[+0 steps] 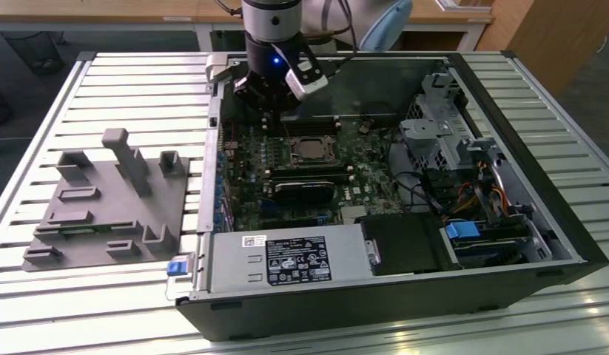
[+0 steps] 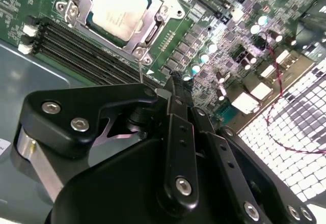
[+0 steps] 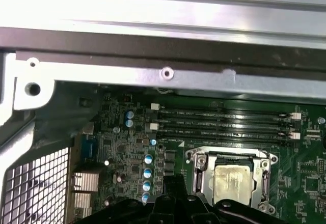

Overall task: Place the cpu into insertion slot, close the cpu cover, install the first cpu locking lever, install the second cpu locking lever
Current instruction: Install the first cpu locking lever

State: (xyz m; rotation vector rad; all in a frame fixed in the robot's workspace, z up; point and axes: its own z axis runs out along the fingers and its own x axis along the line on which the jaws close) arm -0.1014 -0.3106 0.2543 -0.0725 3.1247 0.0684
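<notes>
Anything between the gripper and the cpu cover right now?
Only a thin metal locking lever. Gripper hangs above the board, beside the cover that frames the seated cpu; no cable or other part crosses the gap.

You see the cpu [image 2: 118, 7] framed by the cpu cover [image 2: 145, 33], which lies flat around it. Your gripper [image 2: 175, 81] hangs over the green motherboard [image 2: 204, 35], just beside the black memory slots [image 2: 76, 48].

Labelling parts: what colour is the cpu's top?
Pale silver-grey; the cpu shows best in the second wrist view.
</notes>
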